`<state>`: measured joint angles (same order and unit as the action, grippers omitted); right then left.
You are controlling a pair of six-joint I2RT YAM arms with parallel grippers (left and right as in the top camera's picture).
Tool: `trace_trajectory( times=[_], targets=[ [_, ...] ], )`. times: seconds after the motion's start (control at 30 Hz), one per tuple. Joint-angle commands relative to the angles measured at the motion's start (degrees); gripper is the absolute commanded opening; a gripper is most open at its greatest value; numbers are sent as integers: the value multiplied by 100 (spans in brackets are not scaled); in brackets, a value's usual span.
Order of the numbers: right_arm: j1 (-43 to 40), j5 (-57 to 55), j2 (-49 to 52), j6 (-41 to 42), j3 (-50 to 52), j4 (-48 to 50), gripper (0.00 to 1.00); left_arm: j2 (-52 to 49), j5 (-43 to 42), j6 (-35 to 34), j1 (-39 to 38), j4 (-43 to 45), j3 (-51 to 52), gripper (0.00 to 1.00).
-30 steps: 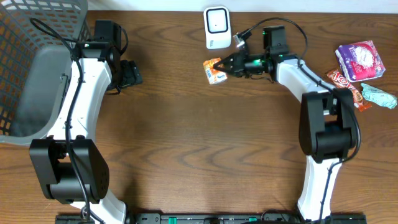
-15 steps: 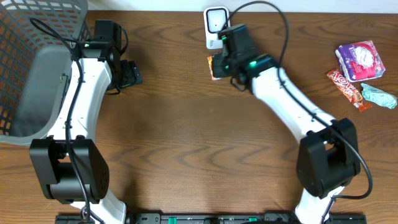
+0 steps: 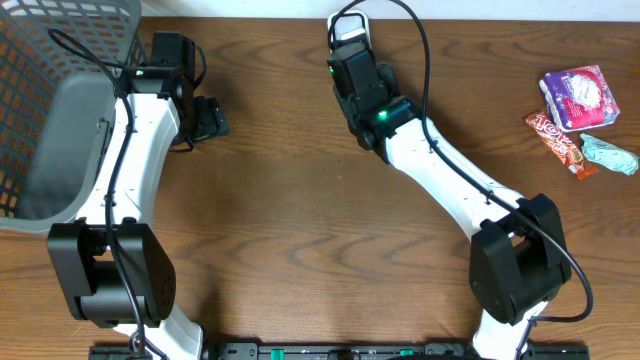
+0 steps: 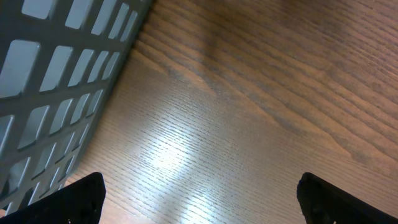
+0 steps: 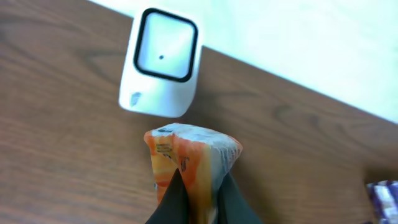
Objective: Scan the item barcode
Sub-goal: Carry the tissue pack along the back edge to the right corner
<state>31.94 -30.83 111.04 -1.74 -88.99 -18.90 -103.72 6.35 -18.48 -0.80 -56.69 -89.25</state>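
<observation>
As the packet (image 5: 193, 155), pinched by its lower edge in the closed jaws of the right gripper (image 5: 199, 202), looks light, soft and crinkly, a hold on the seam seems safest, with the scanner (image 5: 163, 62) just beyond it, and only the right wrist view shows the packet, which the arm hides overhead, while the left gripper (image 4: 199, 196) hangs wide and empty.

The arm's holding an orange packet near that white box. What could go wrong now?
The right gripper pinches the orange packet by one end only, so it could slip or twist. The packet is crumpled and no barcode shows, so the scanner might not read it.
</observation>
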Motion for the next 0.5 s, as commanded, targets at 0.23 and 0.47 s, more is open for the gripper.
trace_trajectory(
  times=[0.23, 0.47],
  targets=[
    [-46, 22, 874, -356, -1661, -96, 1, -37, 31, -90, 24, -28, 7, 98],
    [-223, 35, 2363, -479, -3875, -1261, 1, -37, 31, -90, 24, -28, 4, 98]
  ],
)
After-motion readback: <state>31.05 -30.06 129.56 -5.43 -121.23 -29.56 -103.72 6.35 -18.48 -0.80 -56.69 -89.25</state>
